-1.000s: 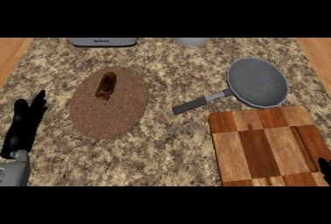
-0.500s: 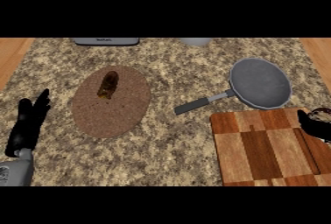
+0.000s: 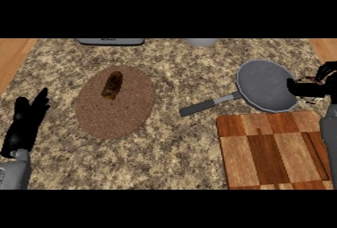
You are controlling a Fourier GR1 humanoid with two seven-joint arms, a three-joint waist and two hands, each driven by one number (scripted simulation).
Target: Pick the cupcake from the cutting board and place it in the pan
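Carrying the cupcake (image 3: 308, 82) in curled fingers, the right hand (image 3: 314, 85) hovers at the pan (image 3: 263, 84) rim; releasing here risks a spill onto the counter (image 3: 184, 133). Left hand (image 3: 26, 124) rests open.

Pan (image 3: 265, 84) behind cutting board (image 3: 275, 151), both at right; round mat (image 3: 115, 109) to left, small oblong item (image 3: 112, 85) on it

The left hand (image 3: 25, 127) is matte black with slim fingers, on a grey, boxy forearm (image 3: 14, 174). The right hand (image 3: 314, 84) is black too, its forearm (image 3: 329, 133) grey.
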